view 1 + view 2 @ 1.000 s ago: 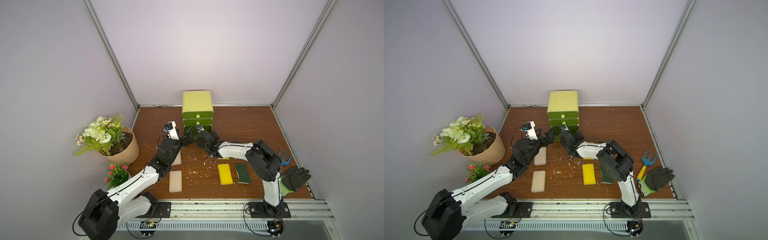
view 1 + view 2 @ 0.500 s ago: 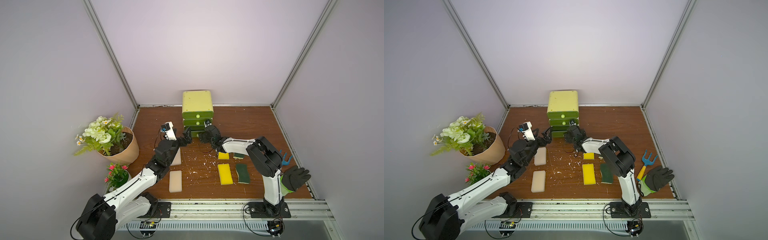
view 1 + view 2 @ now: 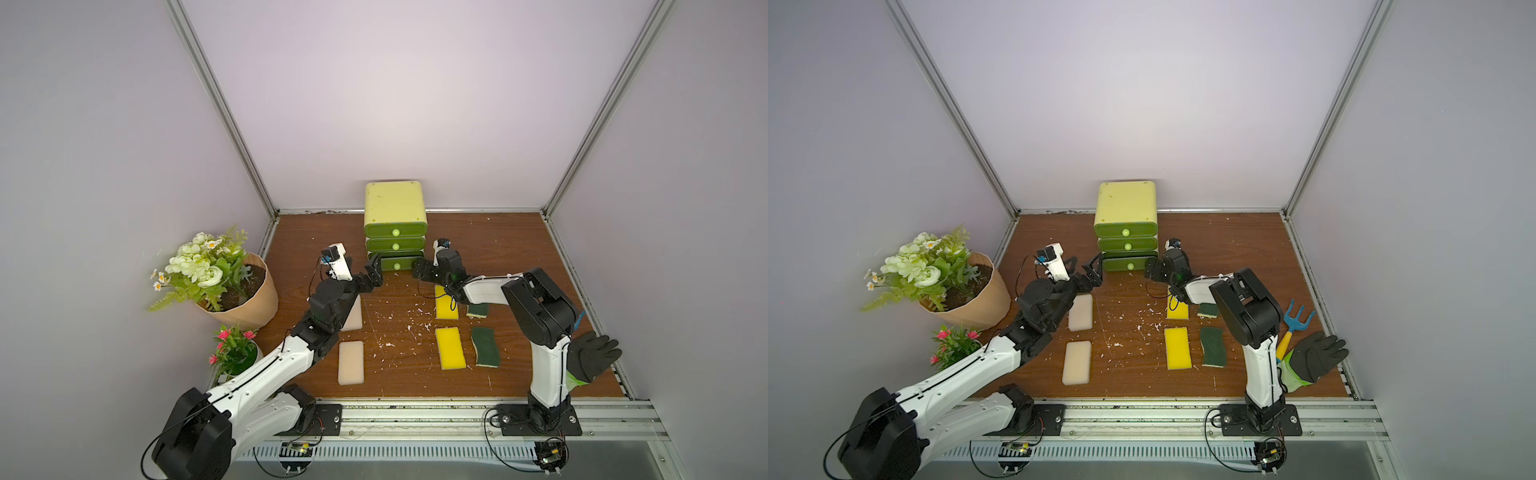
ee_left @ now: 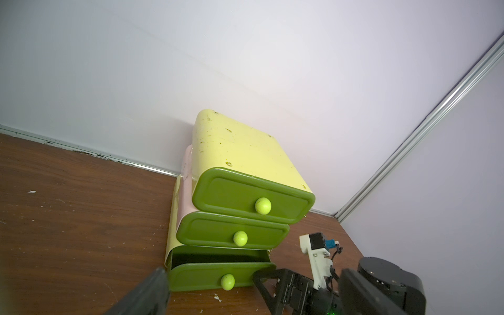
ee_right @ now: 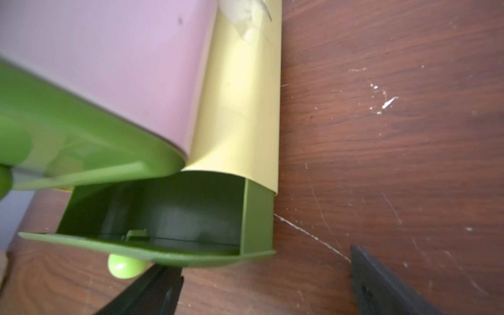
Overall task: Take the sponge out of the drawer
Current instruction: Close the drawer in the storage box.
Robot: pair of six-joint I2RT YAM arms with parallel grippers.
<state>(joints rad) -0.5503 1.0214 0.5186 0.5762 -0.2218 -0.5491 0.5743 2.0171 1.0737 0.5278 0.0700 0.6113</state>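
The yellow-green drawer unit (image 3: 395,203) stands against the back wall in both top views. Its bottom drawer (image 4: 218,275) is pulled out a little. What I see of its inside (image 5: 163,212) is dark, and no sponge shows in it. My left gripper (image 3: 374,272) is open just left of the drawer front. My right gripper (image 3: 419,270) is open at the drawer's right front corner (image 5: 256,253). Neither holds anything. Several sponges lie on the table: beige (image 3: 351,362), yellow (image 3: 451,348) and green (image 3: 485,347).
A large flower pot (image 3: 232,291) and a small pink plant (image 3: 232,349) stand at the left. At the right edge lie a black glove (image 3: 590,361) and a blue rake (image 3: 1296,322). White crumbs are scattered over the wooden table (image 3: 498,249).
My right gripper has swung from the front of the drawers to the unit's right side, uncovering a yellow and a green sponge. The left gripper has hardly moved.
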